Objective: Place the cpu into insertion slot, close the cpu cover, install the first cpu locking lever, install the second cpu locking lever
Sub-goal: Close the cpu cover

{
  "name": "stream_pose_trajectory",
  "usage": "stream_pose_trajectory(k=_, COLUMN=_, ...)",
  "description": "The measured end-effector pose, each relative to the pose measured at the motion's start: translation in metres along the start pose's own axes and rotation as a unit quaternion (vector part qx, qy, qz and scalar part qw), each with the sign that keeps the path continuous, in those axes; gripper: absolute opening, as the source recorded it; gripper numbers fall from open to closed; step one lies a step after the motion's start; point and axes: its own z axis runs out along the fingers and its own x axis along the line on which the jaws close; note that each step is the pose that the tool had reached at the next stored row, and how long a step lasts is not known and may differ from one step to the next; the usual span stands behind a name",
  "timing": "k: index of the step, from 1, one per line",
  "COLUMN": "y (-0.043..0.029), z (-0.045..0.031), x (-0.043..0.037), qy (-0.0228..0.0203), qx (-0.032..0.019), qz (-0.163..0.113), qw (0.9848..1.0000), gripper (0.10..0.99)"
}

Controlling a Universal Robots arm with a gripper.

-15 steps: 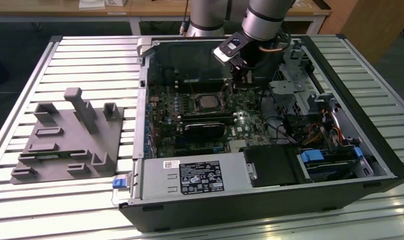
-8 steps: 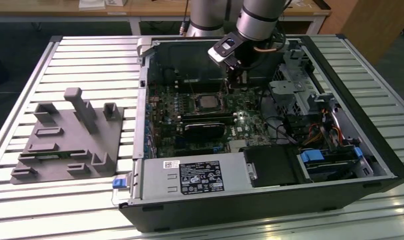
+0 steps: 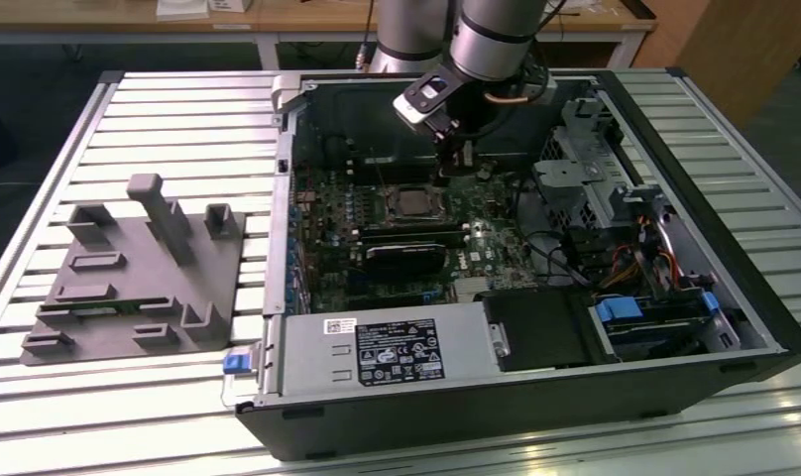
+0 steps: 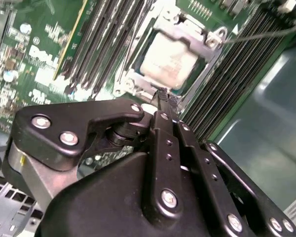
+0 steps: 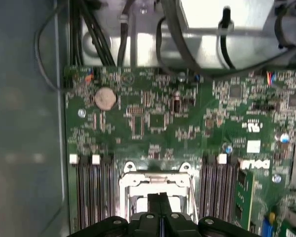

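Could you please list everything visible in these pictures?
Slatted metal table: one, silver, under everything.
Open black computer case: one, black, on the table.
Grey plastic fixture: one, grey, at the exterior view's left.
Green circuit board: one, green, inside the case.
Small flat silver-grey cpu: one, silver-grey, in the silver-rimmed square insertion slot.
Thin silvery metal cpu cover: one, silver, framing the cpu.
Long black rectangular card: one, black, beside the slot.
Robot arm: one, silver-grey, reaching into the case.
End effector: one, black, shut, at the slot's edge.
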Motion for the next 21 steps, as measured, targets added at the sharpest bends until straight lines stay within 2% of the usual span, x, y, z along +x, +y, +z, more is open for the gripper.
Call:
stream_pose_trajectory(k=4, y=-0.0087, z=0.0012, x=-0.0001, qy=0.0000, qx=-0.0007, qz=0.000, qw=1.0000, gripper=0.106)
stream_pose_trajectory(k=8, y=-0.0132, z=0.0020, x=0.0000, qy=0.0001, qx=-0.0018, qz=0.000, qw=1.0000, gripper=0.106)
stream_pose_trajectory(k=11, y=-0.0161, z=0.0027, x=-0.0001, qy=-0.0001, qx=-0.0053, qz=0.000, qw=1.0000, gripper=0.106)
stream_pose_trajectory(k=14, y=-0.0183, z=0.0033, x=0.0000, qy=0.0000, qx=-0.0107, qz=0.000, qw=0.9999, gripper=0.106)
stream_pose_trajectory(k=19, y=-0.0184, z=0.0033, x=0.0000, qy=0.0000, qx=-0.0112, qz=0.000, qw=0.9999, gripper=0.106)
stream_pose_trajectory(k=20, y=-0.0185, z=0.0035, x=0.0000, qy=0.0001, qx=-0.0124, qz=0.000, qw=0.9999, gripper=0.106)
stream_pose_trajectory(k=21, y=-0.0188, z=0.0038, x=0.0000, qy=0.0000, qx=-0.0159, qz=0.000, qw=0.9999, gripper=0.106)
